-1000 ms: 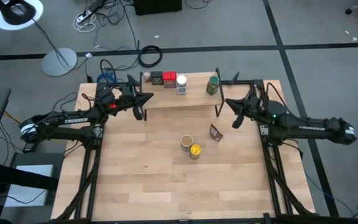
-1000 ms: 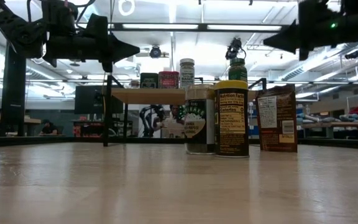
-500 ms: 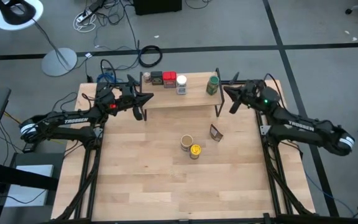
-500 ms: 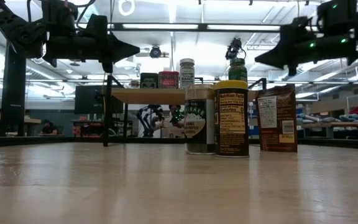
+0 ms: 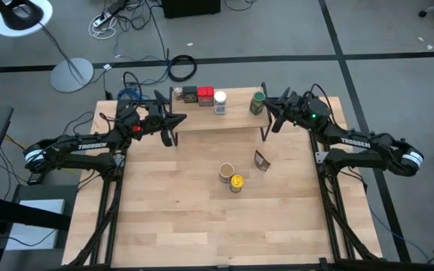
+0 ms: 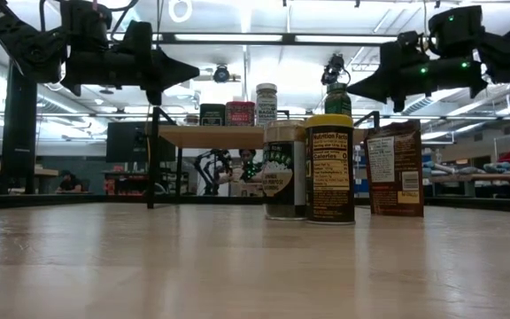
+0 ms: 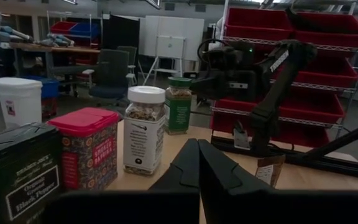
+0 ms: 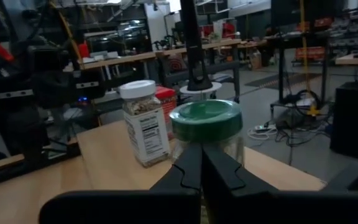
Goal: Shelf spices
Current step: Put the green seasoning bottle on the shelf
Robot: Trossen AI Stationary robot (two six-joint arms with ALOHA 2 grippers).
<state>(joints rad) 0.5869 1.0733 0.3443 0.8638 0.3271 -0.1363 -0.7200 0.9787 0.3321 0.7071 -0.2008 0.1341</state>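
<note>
The right gripper point(image 5: 269, 106) hangs with its fingers together and empty at the right end of the shelf point(image 5: 236, 113), its tips just beside the green jar point(image 5: 258, 102). In its wrist view the closed fingers point straight at that jar's green lid point(image 8: 205, 119), with the white-lidded jar point(image 8: 143, 130) a little further along the board. The left gripper point(image 5: 181, 118) waits at the shelf's left end, also closed on nothing.

On the shelf stand five spices: from the left, a small tan-capped jar point(image 5: 178, 93), a dark tin point(image 5: 191, 94), a red tin point(image 5: 206, 95), the white-lidded jar, then, after a gap, the green jar. All look upright.

Three are not yet shelved. On the table point(image 5: 202, 226), well in front of the shelf, stand a jar with a tan top point(image 5: 226, 172) and a yellow-lidded jar point(image 5: 236, 182), touching or nearly so, and a brown packet point(image 5: 261, 160) near them to the right.

I judge the task rather more than half done. There is bare board between the white-lidded and green jars, and the right gripper's closed fingers beside the green jar suggest a nudge to tidy it, though that is a guess.
</note>
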